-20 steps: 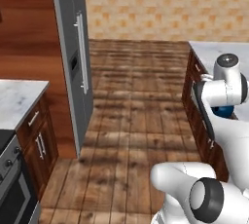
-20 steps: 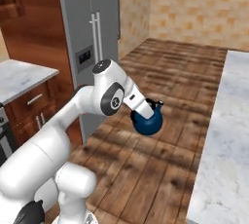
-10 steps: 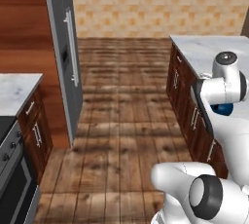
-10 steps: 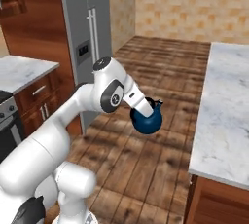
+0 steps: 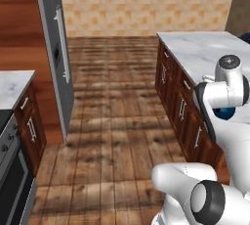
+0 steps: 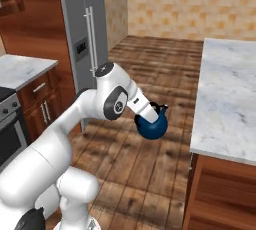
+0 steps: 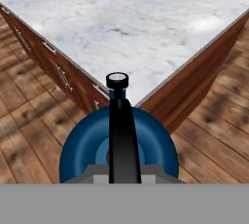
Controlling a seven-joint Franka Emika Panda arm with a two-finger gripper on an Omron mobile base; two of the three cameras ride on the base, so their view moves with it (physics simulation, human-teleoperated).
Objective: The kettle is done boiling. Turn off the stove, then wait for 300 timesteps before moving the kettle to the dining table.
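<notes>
Swung further toward long white-grey marble dining table [image 6: 227, 99] since a second ago: slab edge now nearer, steel fridge [image 5: 57, 57] slid left. Small squat glossy dark-blue kettle [image 6: 151, 125] with thin black arched handle hangs in the air over plank wood floor [image 5: 117, 121], just beside table's reddish-brown wooden base. Two-finger gripper [image 6: 154, 112] clamped on kettle handle.

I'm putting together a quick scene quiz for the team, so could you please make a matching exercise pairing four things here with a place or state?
Column one:
1. kettle
2. hand
3. fridge
4. marble-topped table

Column two:
A. grey, doors closed
B. bare top, to the robot's right
C. hanging in the air above the wooden floor
D. shut on the black handle

Pairs: 1-C, 2-D, 3-A, 4-B
</notes>
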